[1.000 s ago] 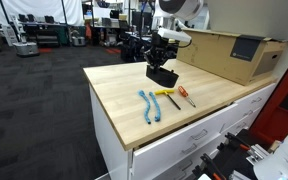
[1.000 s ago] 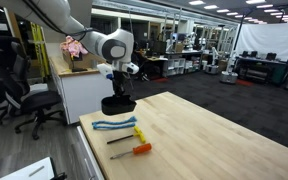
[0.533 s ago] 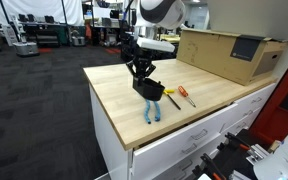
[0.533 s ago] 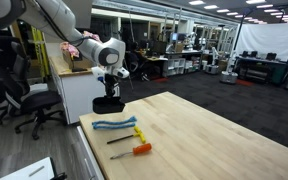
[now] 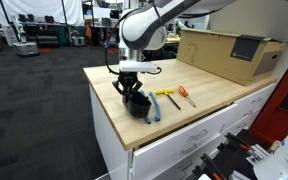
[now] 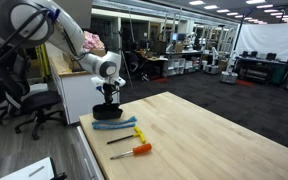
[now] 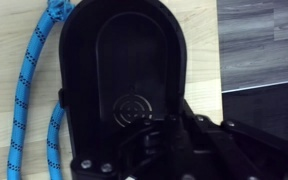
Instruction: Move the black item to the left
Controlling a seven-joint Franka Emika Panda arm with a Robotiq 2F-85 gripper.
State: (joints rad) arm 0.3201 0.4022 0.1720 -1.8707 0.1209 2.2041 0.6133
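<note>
The black item is a chunky matte-black object held in my gripper, low over the wooden table near its front corner. In an exterior view the item hangs under the gripper, just behind the blue rope. In the wrist view the black item fills most of the frame, with the gripper fingers closed on its lower rim. Whether it touches the table I cannot tell.
The blue rope lies right beside the black item. A dark hex key with a yellow T-handle and an orange-handled screwdriver lie nearby. A cardboard box stands at the back. The table edge is close.
My gripper has carried the black item from near the box across the tools, towards the table's front corner, and lowered it beside the blue rope.
</note>
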